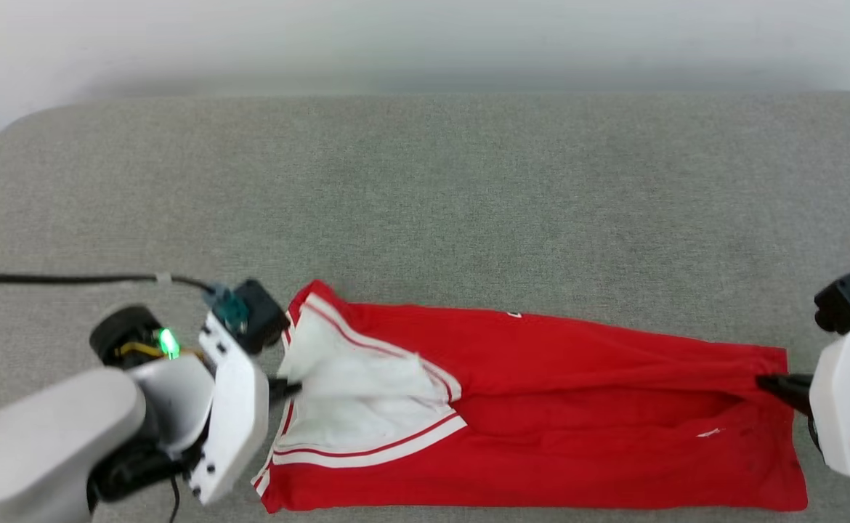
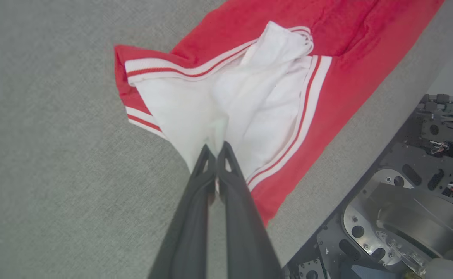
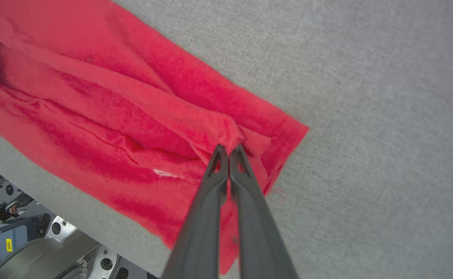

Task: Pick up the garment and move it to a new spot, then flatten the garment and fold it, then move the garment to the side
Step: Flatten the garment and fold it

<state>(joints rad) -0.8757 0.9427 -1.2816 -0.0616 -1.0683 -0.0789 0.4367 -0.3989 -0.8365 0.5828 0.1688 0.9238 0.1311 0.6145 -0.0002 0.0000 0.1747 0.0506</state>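
L end effector (image 2: 215, 146) pinching garment (image 1: 541, 407) lining, R end effector (image 3: 229, 148) pinching hem, head view: full span

The left hand (image 2: 215, 147) and right hand (image 3: 229, 149) are each showing two long, dark grey fingers with slotted tips. A white left wrist plate (image 1: 232, 414), dotted with small dark screws, is capping a pale grey forearm (image 1: 47, 428). A green light (image 1: 168, 341) is glowing beside it, and a black cable (image 1: 69, 278) is running to a black camera block (image 1: 254, 312) with a teal connector. The base (image 2: 404, 217) is showing dark perforated metal plates and silver discs.
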